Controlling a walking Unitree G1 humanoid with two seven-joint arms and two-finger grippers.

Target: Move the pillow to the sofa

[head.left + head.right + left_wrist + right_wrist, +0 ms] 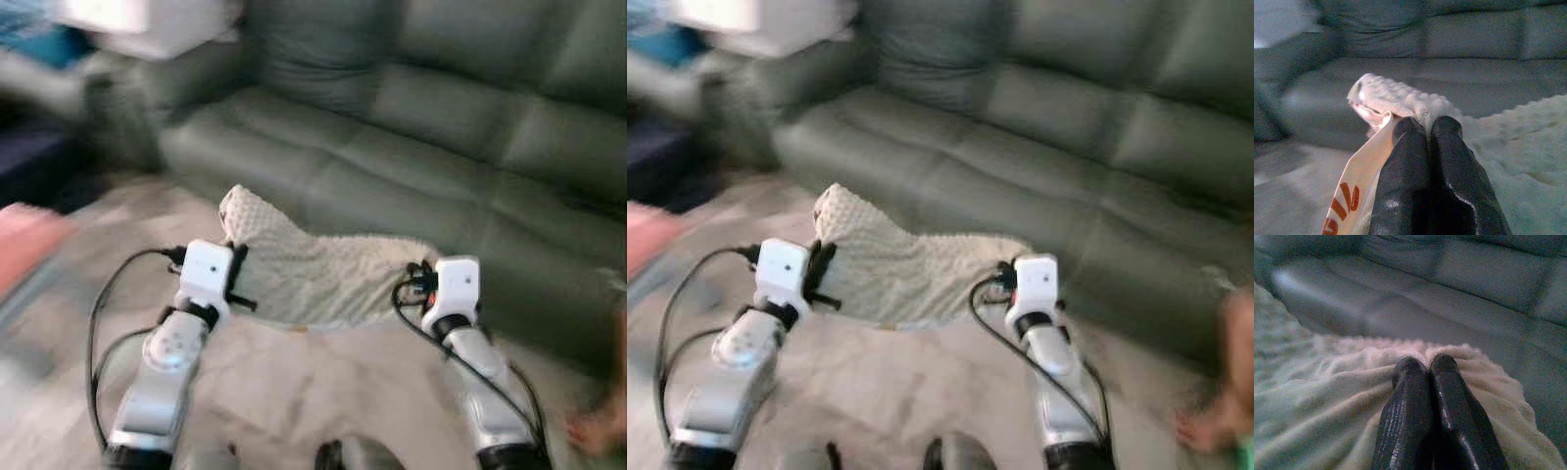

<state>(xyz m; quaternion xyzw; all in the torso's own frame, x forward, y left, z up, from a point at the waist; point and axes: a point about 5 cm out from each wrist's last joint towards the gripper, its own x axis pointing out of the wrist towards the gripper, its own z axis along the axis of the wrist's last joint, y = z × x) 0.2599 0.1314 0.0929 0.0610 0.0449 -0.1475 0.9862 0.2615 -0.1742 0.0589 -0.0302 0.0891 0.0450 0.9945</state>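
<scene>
A cream, bumpy-textured pillow [313,269] hangs in the air between my two arms, just in front of the grey-green sofa [421,147]. My left gripper [1426,123] is shut on the pillow's left corner, beside a white label with red letters [1354,196]. On the pillow's right edge my right gripper [1425,363] is shut too, with the fabric bunched around its fingers [1408,396]. The sofa's seat cushions [921,162] lie right behind the pillow.
A pale rug [323,382] covers the floor under my arms. A person's bare foot [1215,426] stands on the floor at the right. At the far left, blurred, lie a pink thing [24,240] and a white and blue object [127,20].
</scene>
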